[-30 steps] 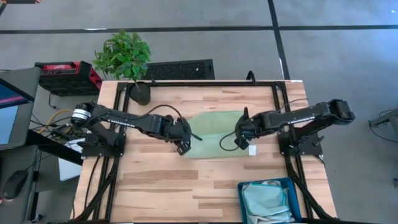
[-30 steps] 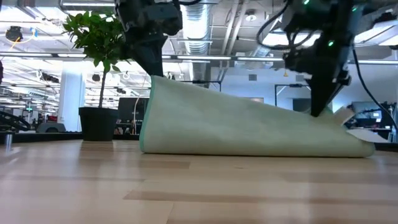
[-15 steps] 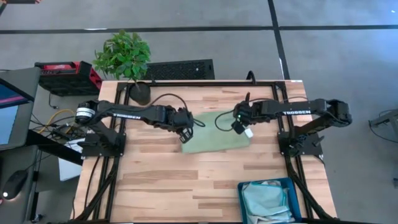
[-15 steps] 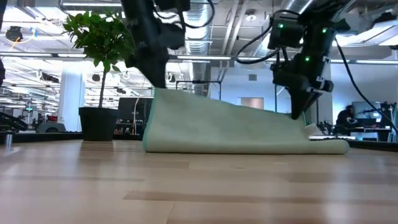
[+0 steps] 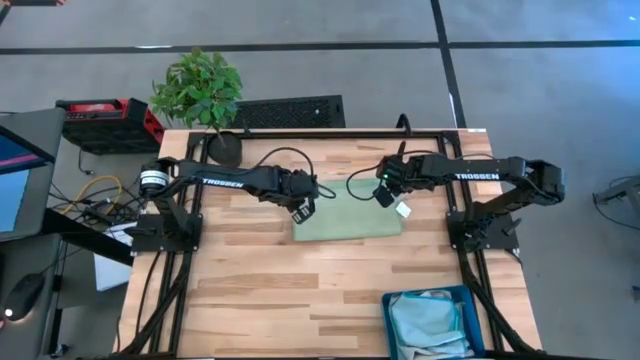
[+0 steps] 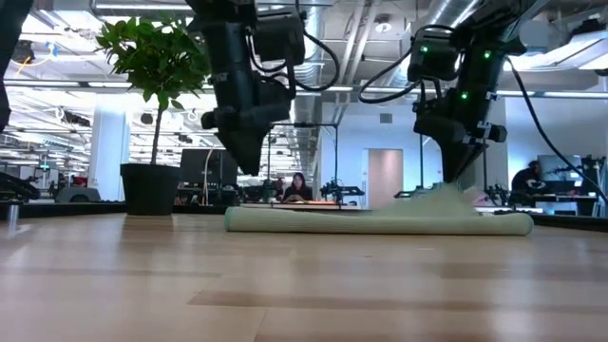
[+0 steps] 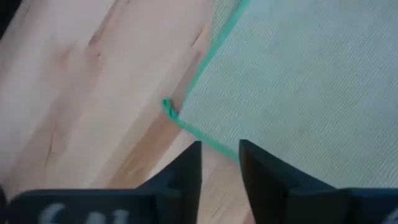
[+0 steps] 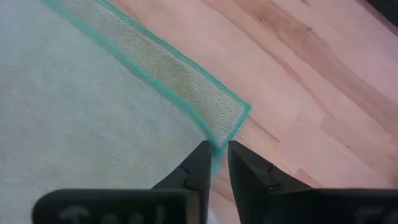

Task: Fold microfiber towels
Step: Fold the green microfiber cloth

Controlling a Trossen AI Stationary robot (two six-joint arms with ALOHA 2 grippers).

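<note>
A light green microfiber towel [image 5: 348, 218] lies folded in half on the wooden table, a flat strip in the low view [image 6: 380, 222]. My left gripper [image 5: 303, 208] hangs open just above its far left corner [image 7: 169, 111], which rests on the wood; the teal hem runs under the gap between the fingers [image 7: 219, 150]. My right gripper [image 5: 388, 197] is shut on the towel near its far right corner [image 8: 235, 117], next to the small white tag [image 5: 403, 210]. The low view shows a small peak of cloth [image 6: 443, 199] under that gripper. My right gripper pinches the teal hem [image 8: 214, 140] of the towel between its two fingers, a short way from the far right corner. The fingers come steeply from above. The cloth rises in a small peak [image 6: 443, 199] to the fingertips; the rest lies flat on the table.
A potted plant [image 5: 205, 95] stands at the far left corner of the table, its pot [image 6: 150, 190] showing left in the low view. A teal bin [image 5: 432, 322] with more cloths sits at the near right edge. Bare wood lies near and left of the towel.
Both grippers have gone toward the table's far edge, the left one also down, carrying the towel's raised edge over the rest, so the towel is now folded over and flat. My left gripper has let go of its corner, which has dropped onto the table.
</note>
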